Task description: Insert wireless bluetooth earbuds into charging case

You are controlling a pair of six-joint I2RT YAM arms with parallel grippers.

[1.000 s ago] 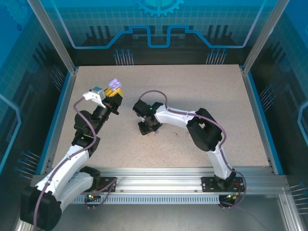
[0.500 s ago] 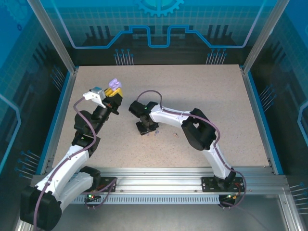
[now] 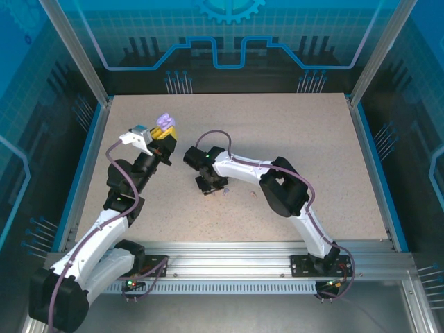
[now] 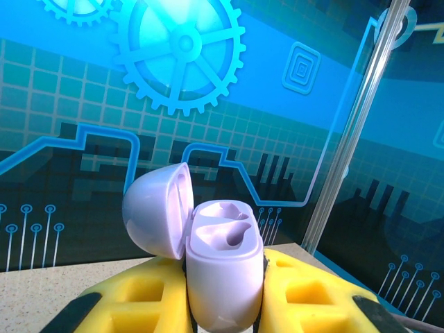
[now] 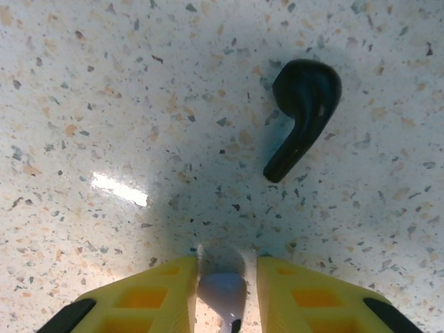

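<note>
My left gripper (image 4: pixel 223 309) is raised over the table's left side, shut on a lilac charging case (image 4: pixel 225 270) between its yellow fingers. The case's lid (image 4: pixel 156 215) stands open to the left and both wells are empty. From above, the case (image 3: pixel 164 120) shows at the tip of the left gripper (image 3: pixel 165 128). My right gripper (image 3: pixel 210 186) is down on the table near the middle, and in the right wrist view its gripper (image 5: pixel 223 277) has its pads closing around a lilac earbud (image 5: pixel 222 291) lying on the table. A black earbud (image 5: pixel 303 111) lies just ahead, to the right.
The speckled table (image 3: pixel 305 146) is walled by blue panels and metal posts. Two tiny pale things (image 3: pixel 227 192) (image 3: pixel 254 196) lie just right of the right gripper. The right arm's elbow (image 3: pixel 281 187) hangs over the table's middle.
The right arm has shifted slightly left and its jaws have narrowed around the lilac earbud. The left arm and the case have not moved.
</note>
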